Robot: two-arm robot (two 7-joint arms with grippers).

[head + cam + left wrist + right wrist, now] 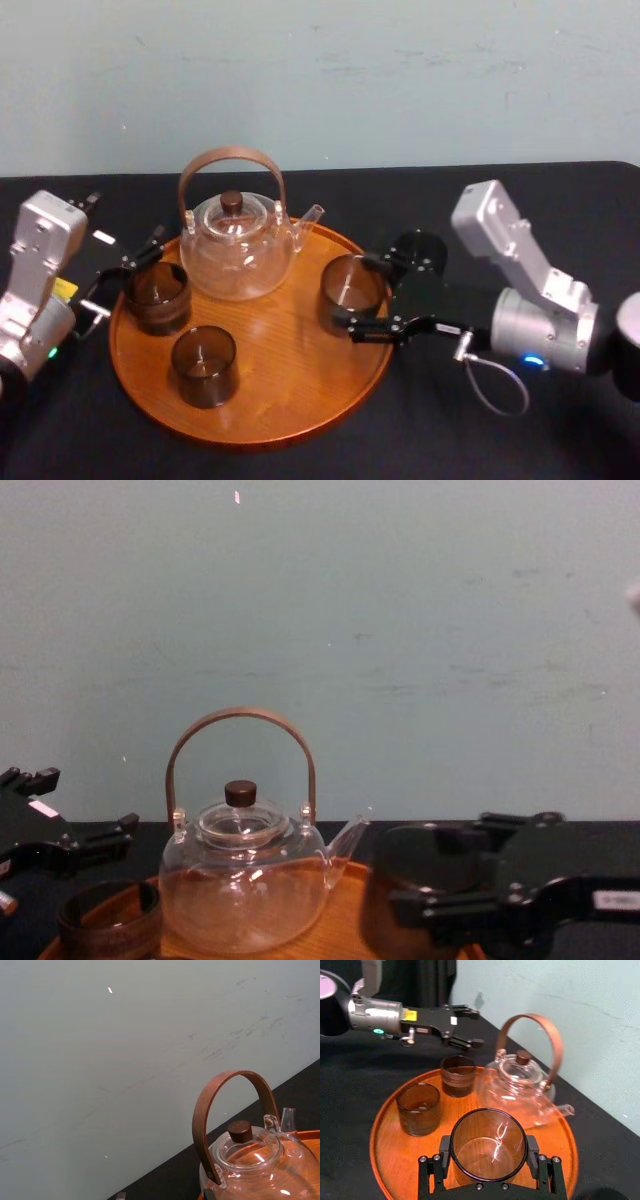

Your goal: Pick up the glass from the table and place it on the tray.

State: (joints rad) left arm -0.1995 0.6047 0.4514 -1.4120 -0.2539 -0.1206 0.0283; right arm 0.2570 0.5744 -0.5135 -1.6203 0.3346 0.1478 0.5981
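Part of the black worktop point(560, 440) is taken up by the tray point(290, 400), on which the clear teapot point(240, 250) is set toward the back. The right end effector point(360, 295) is reached in from the right and is pinched on the glass point(488, 1132), with a finger pressed against each side of it. The glass is held upright just inside the tray's right rim, near the teapot's spout; whether its base is already set on the wood cannot be told. The left end effector point(470, 1027) is held spread and empty at the tray's left rim, just beside the rear dark glass point(158, 295), and a second dark glass point(204, 365) is stood nearer the front. Trouble is judged most likely at the rim: if the glass is released with its base partly on the raised edge, it could be tipped outward onto the worktop. A smooth wall could also be dragged by a finger that is opened unevenly or drawn back too low, and the spout could be struck if the glass is carried further inward. The rear dark glass could be knocked should the left arm be moved.
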